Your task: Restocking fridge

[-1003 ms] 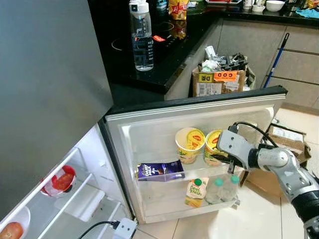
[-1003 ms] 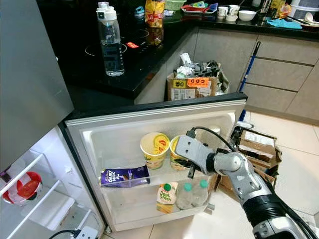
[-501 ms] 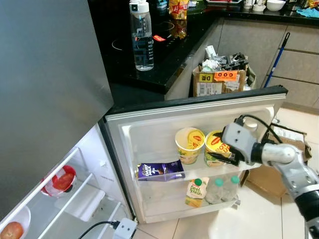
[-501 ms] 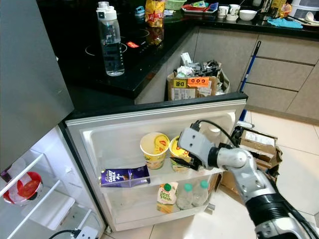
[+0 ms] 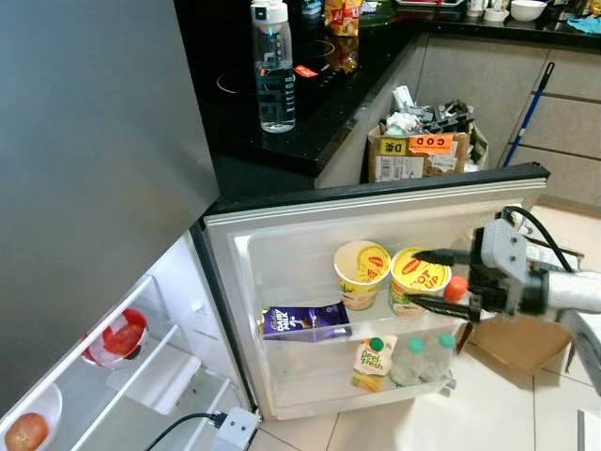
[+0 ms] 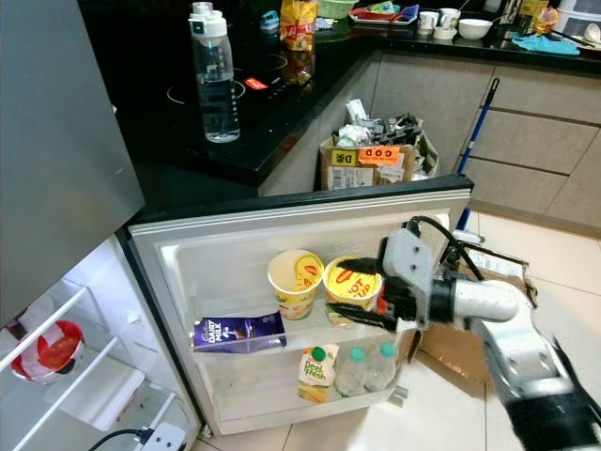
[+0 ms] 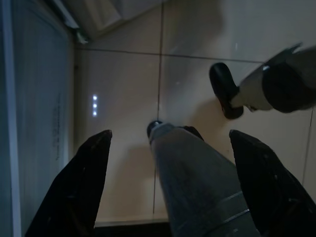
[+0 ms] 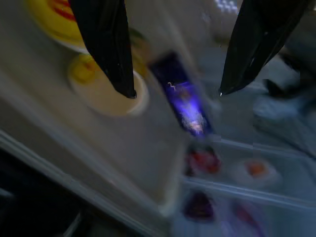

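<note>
Fridge door (image 5: 282,246) hangs open in front of us, and the change is on its upper shelf: half a second ago our right gripper (image 5: 434,279) was pressed against the right noodle cup (image 5: 420,279); now it sits just off the cup's right side, fingers apart and empty. We read that as the cup released, so this placement looks done.

Left to right: red bowl (image 5: 119,340) and an orange fruit (image 5: 23,431) in the fridge's inner racks; purple carton (image 5: 302,321) lying flat on the door shelf; the left noodle cup (image 5: 362,272) upright beside the right one; juice pouch (image 5: 373,362) and two green-capped bottles (image 5: 423,357) in the lower door bin.

Left gripper (image 7: 170,173) hangs idle over the tiled floor (image 7: 123,89), fingers apart.

Room: black counter (image 5: 310,103) with a water bottle (image 5: 271,64) behind the door, a cardboard box of rubbish (image 5: 418,141) on the floor against the cabinets, and a broom handle (image 5: 531,99) leaning to the right.
</note>
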Available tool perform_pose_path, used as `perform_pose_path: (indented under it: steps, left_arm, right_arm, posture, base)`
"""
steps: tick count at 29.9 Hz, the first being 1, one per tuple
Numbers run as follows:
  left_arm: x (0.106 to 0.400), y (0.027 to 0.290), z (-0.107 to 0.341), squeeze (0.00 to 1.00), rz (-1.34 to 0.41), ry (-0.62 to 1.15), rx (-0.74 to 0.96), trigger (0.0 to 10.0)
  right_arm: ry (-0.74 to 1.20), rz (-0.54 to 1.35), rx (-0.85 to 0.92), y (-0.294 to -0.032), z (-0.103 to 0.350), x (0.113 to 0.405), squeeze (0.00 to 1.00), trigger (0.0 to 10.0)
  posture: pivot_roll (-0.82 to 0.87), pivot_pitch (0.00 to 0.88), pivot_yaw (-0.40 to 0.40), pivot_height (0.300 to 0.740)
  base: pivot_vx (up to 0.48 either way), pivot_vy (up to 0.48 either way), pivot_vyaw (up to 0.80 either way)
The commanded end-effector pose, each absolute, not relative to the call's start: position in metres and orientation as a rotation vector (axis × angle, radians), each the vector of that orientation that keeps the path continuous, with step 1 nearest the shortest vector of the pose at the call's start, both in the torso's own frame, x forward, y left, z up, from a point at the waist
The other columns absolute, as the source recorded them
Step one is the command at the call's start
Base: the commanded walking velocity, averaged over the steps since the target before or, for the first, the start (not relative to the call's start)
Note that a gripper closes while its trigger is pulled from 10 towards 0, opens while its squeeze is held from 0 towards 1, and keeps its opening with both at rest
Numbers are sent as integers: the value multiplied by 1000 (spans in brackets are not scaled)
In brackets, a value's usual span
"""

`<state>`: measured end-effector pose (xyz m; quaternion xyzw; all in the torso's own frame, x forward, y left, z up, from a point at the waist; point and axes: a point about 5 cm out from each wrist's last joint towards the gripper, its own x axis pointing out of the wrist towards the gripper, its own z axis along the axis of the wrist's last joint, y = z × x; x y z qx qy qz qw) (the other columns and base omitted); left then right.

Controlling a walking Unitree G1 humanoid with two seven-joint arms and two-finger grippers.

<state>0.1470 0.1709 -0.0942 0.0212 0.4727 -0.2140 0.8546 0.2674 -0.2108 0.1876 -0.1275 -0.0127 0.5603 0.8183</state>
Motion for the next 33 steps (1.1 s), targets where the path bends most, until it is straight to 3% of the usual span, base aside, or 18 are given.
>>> perform_pose_path:
  steps: [1, 5, 8, 13, 14, 20, 24, 26, 27, 29, 33]
  left_arm:
    - [144, 168, -96, 0, -453, 1012, 42, 10000]
    - [142, 168, -97, 0, -448, 1018, 40, 10000]
    - [138, 166, -98, 0, -446, 1028, 33, 10000]
    - [137, 165, -99, 0, -449, 1030, 30, 10000]
    - [137, 165, -99, 0, -450, 1032, 29, 10000]
    - [137, 164, -99, 0, -434, 1038, 23, 10000]
    - [137, 164, -100, 0, -428, 1041, 25, 10000]
    - [137, 165, -100, 0, -406, 1053, 18, 10000]
    - [137, 165, -100, 0, -406, 1053, 18, 10000]
    - [137, 164, -101, 0, -398, 1061, 18, 10000]
    - [137, 164, -101, 0, -389, 1065, 7, 10000]
  right_arm:
    - [-78, 1229, -160, -214, 193, 258, 0, 10000]
    - [-2, 1226, -40, -222, 168, 245, 0, 10000]
    - [193, 1135, 154, -247, 114, 223, 0, 10000]
    - [298, 1090, 246, -259, 90, 206, 0, 10000]
    - [447, 1012, 293, -269, 63, 187, 0, 10000]
    - [692, 744, 260, -287, 10, 165, 0, 10000]
    - [745, 642, 259, -292, -3, 162, 0, 10000]
    - [890, 359, 234, -300, -35, 145, 0, 10000]
    - [890, 359, 234, -300, -35, 145, 0, 10000]
    - [989, 99, 200, -304, -58, 126, 0, 10000]
    - [1024, -30, 168, -306, -65, 116, 0, 10000]
  posture:
    - [-123, 0, -5, 740]
    - [-124, 0, -9, 740]
    - [-134, 0, -14, 740]
    - [-138, 0, -14, 740]
    - [-143, 0, -17, 740]
    - [-142, 0, -17, 740]
    - [-142, 0, -19, 740]
    - [-138, 0, -21, 740]
    - [-138, 0, -21, 740]
    - [-133, 0, -23, 740]
    - [-134, 0, -22, 740]
  base:
    - [0, 0, 0]
    - [0, 0, 0]
    - [0, 0, 0]
    - [0, 0, 0]
    - [0, 0, 0]
    - [0, 0, 0]
    - [0, 0, 0]
    - [0, 0, 0]
    - [0, 0, 0]
    - [0, 0, 0]
    - [0, 0, 0]
